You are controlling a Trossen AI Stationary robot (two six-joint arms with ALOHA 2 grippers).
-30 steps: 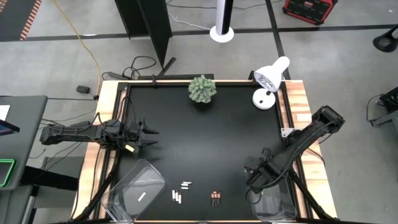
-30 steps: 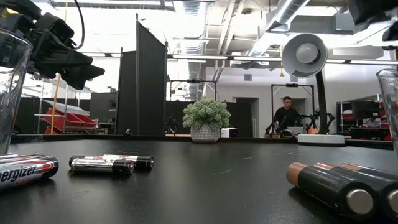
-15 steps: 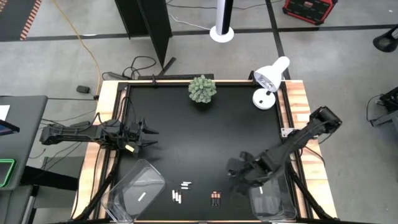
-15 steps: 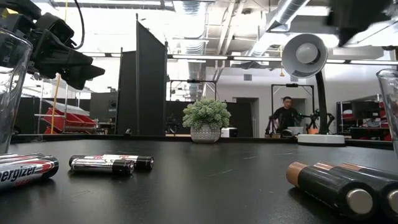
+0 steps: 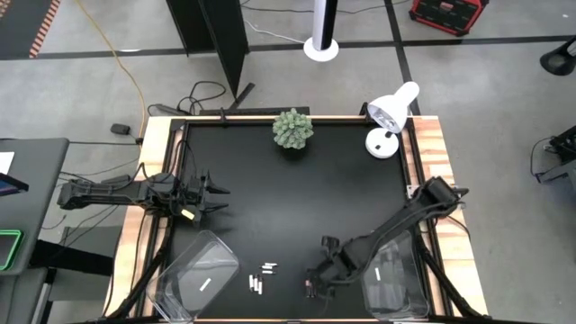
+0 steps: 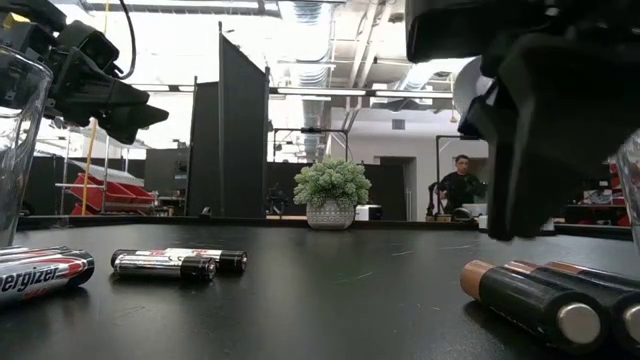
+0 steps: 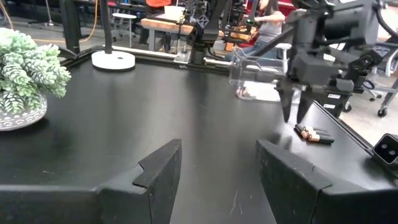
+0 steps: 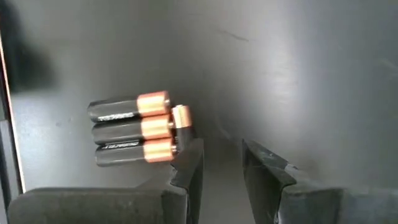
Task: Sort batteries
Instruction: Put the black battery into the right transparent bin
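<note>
1. While the left gripper [image 5: 216, 191] waits at the left of the high view with its fingers spread and holding nothing, the right gripper [image 5: 315, 281] sits low in the frame, right of centre, over the dark batteries [image 5: 310, 287]. The white batteries [image 5: 263, 277] lie in a loose group just left of them. A clear bin [image 5: 193, 277] at lower left holds one white battery [image 5: 204, 284]; another bin [image 5: 392, 286] stands at lower right. A plant [image 5: 293, 129] and a lamp [image 5: 390, 115] stand along the top edge of the table [image 5: 297, 198].
2. In the low view, the right gripper [image 6: 540, 200] fills the upper right, hanging above the dark batteries [image 6: 545, 300] at lower right. White batteries [image 6: 180, 262] lie at lower left. A person [image 6: 460, 187] shows far behind.
3. In the left wrist view, the left fingers [image 7: 161, 180] stand wide apart at the bottom, while the right gripper [image 7: 295, 114] points down beside the dark batteries [image 7: 314, 134] at right.
4. In the right wrist view, the right fingers [image 8: 186, 180] are a little apart with nothing between them, and the dark batteries [image 8: 134, 129] lie side by side at left of centre, just beside one fingertip.
</note>
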